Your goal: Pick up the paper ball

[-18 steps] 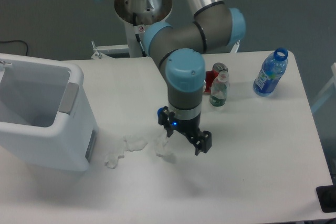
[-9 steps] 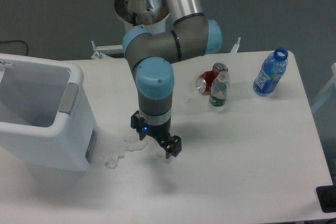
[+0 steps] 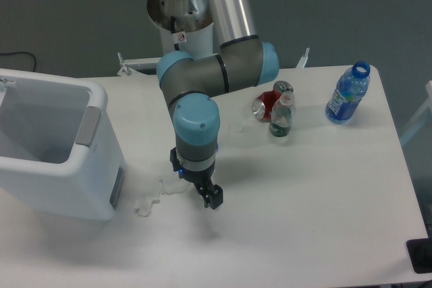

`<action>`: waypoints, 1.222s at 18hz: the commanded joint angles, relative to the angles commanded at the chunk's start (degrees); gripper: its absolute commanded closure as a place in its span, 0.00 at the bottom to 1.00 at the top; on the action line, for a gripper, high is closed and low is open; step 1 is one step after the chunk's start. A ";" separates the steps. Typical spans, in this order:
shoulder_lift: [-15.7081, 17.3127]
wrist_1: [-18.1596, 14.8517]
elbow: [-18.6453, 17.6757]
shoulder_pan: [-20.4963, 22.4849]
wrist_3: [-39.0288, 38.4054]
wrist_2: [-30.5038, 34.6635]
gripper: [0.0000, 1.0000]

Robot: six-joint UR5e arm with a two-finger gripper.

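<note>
The arm reaches down over the table's front middle, and my gripper (image 3: 198, 189) points straight down close to the surface. Dark fingers (image 3: 214, 197) stick out on either side of the wrist, so the jaws stand apart with nothing seen held. The paper ball lies under the gripper and is hidden by it. A rounder, flat white paper wad (image 3: 169, 184) shows just left of the gripper.
A smaller lobed paper wad (image 3: 144, 205) lies further left, near the white bin (image 3: 61, 166). Right of the arm stand a red can (image 3: 264, 106), a small green bottle (image 3: 281, 118) and a blue bottle (image 3: 347, 94).
The gripper swung left from the table's middle to a spot over the elongated wad, then turned and sank lower. That wad, visible a second ago, is now covered.
</note>
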 joint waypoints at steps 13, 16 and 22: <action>-1.05 0.17 -3.25 1.15 4.59 0.70 0.03; -1.32 0.26 -3.34 1.06 4.32 1.40 0.04; -2.37 0.70 -2.73 0.36 0.98 2.90 0.11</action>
